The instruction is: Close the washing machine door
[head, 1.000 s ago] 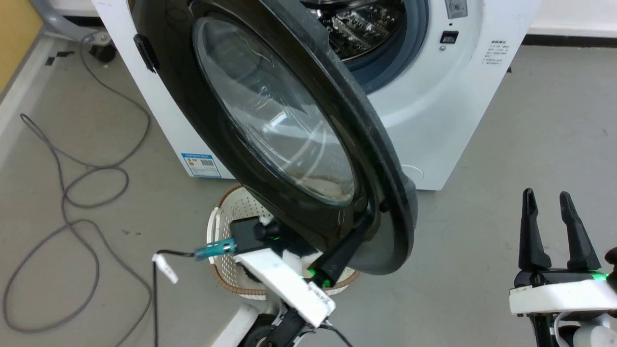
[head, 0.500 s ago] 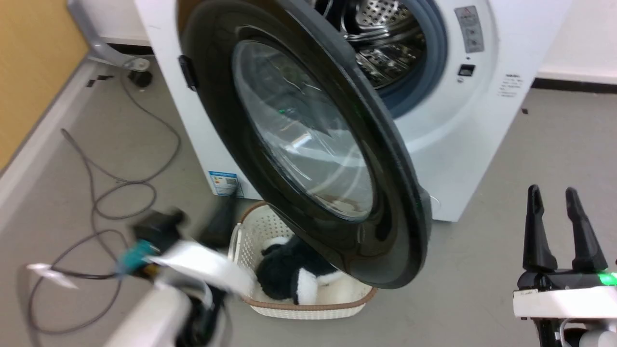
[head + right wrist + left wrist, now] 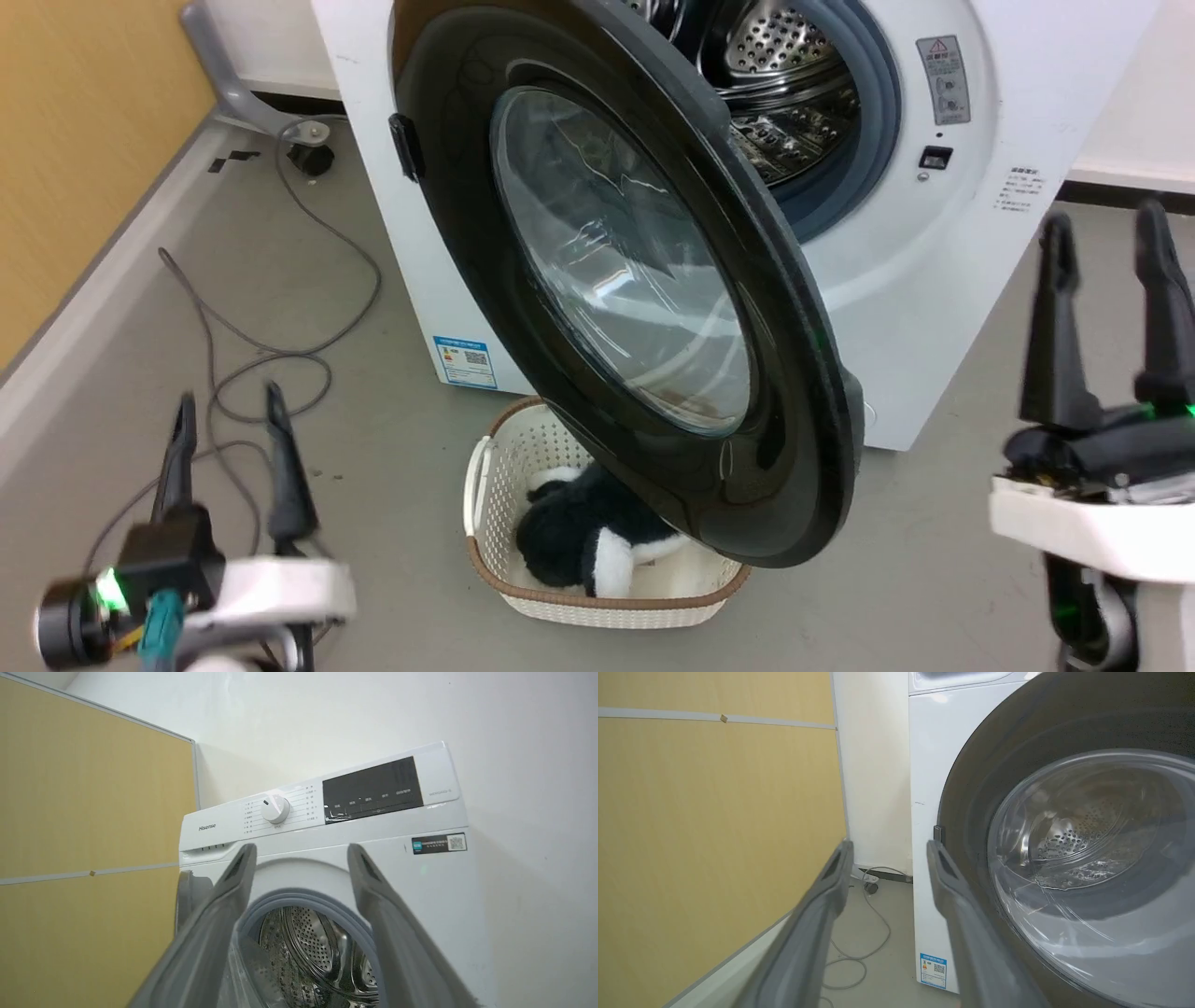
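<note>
Head view: the washing machine door (image 3: pixel 653 308) stands wide open, hinged at the washing machine's (image 3: pixel 934 280) left and swung out over a cream basket (image 3: pixel 495 448) holding a black-and-white plush toy (image 3: pixel 569 546). My left jaws sit low at the left, fingers (image 3: pixel 280 467) parted and empty, well apart from the door. My right jaws stand at the right, fingers (image 3: pixel 1055 327) likewise parted and empty. Left wrist view: the door's black rim (image 3: pixel 971 788) and glass window (image 3: pixel 1087 858) lie just right of my fingers (image 3: pixel 952 891), outer face toward me. Right wrist view: my fingers (image 3: pixel 383 914) frame the open drum (image 3: pixel 308 947) below the control knob (image 3: pixel 274 808). Assessment: closing is not yet begun. I recommend the right arm press on the black rim far from the hinge, never the glass, and follow the door's arc until the latch catches. The right jaws should go to the door's free edge. The basket appears to be below the door's sweep, though I cannot confirm it.
</note>
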You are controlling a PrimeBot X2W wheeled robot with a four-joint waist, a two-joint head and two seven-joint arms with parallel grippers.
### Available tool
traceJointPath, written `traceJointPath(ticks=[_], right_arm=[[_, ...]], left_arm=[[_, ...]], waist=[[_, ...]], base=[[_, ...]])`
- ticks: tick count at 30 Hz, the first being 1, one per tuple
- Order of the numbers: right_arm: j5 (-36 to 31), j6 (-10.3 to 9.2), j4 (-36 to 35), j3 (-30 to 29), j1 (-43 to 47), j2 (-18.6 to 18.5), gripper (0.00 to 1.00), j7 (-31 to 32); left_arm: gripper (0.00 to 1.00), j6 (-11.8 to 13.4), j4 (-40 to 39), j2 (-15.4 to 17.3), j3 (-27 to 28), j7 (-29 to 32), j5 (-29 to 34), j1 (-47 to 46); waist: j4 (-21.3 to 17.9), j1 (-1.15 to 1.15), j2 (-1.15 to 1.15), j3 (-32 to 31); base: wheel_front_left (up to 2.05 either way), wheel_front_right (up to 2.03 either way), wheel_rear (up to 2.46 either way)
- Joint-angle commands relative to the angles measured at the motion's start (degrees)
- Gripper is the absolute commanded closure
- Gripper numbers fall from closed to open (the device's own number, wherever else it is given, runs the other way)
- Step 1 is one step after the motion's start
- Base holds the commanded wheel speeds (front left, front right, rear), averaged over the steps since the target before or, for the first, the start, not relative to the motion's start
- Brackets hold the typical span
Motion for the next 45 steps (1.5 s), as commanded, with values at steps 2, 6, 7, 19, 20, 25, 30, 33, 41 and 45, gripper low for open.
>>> traceJointPath(ticks=[2, 6, 7, 19, 20, 25, 30, 33, 41, 45], right_arm=[[-0.48, 0.05, -2.38, 2.9, -1.59, 0.04, 0.0, -0.24], [-0.38, 0.05, -5.08, 9.66, -3.11, -1.5, 1.0, -0.24], [-0.19, 0.05, -5.75, 11.54, -3.42, -2.21, 1.0, -0.24], [-1.16, 0.05, -1.63, 34.44, -2.18, -13.23, 1.0, -0.24], [-1.04, 0.05, -0.33, 34.9, -1.47, -13.46, 1.0, -0.24], [-3.04, 0.05, 5.75, 35.29, 1.19, -15.6, 1.0, -0.24], [-3.58, 0.05, 11.58, 28.03, 4.43, -15.41, 1.0, -0.24], [-3.36, 0.05, 14.27, 24.22, 4.65, -14.82, 1.0, -0.24], [-2.77, 0.05, 18.46, 16.23, 2.04, -13.22, 1.0, -0.24], [-2.0, 0.05, 22.41, 12.65, -1.63, -12.94, 1.0, -0.24]], left_arm=[[0.0, 0.0, -0.09, -1.75, 1.28, -0.24, 0.27, 2.76], [0.0, -1.31, 1.53, -3.59, 3.14, -0.24, 1.58, 4.19], [0.0, -1.57, 1.42, -4.31, 3.42, -0.24, 2.13, 4.39], [0.0, -5.18, -0.08, -8.9, 6.44, -0.25, 8.52, 6.02], [0.0, -5.35, 0.01, -9.15, 6.54, -0.25, 9.0, 6.04], [0.0, -5.65, 0.58, -10.04, 6.65, -0.25, 11.53, 6.2], [0.0, -5.92, 1.13, -11.12, 7.21, -0.25, 13.05, 6.28], [0.0, -6.25, 1.26, -11.59, 7.01, -0.25, 13.44, 5.84], [0.0, -7.05, 1.22, -12.48, 6.0, -0.25, 14.38, 3.88], [0.0, -7.18, 0.91, -12.85, 5.87, -0.25, 14.49, 2.74]], waist=[[0.62, 0.0, 0.0, 0.02], [1.32, 0.0, 0.0, 0.2], [1.51, 0.0, 0.0, 0.22], [2.47, 0.0, 0.0, 1.17], [2.52, 0.0, 0.0, 1.27], [2.4, 0.0, 0.0, 1.85], [1.53, 0.0, 0.0, 2.61], [1.26, 0.0, 0.0, 3.24], [0.9, 0.0, 0.0, 6.14], [0.31, 0.0, 0.0, 8.5]], base=[[0.0, 0.0, 0.0], [0.0, 0.0, 0.0], [0.0, 0.0, 0.0], [0.0, 0.0, 0.0], [0.0, 0.0, 0.0], [0.0, 0.0, 0.0], [0.0, 0.0, 0.0], [0.0, 0.0, 0.0], [0.0, 0.0, 0.0], [0.0, 0.0, 0.0]])
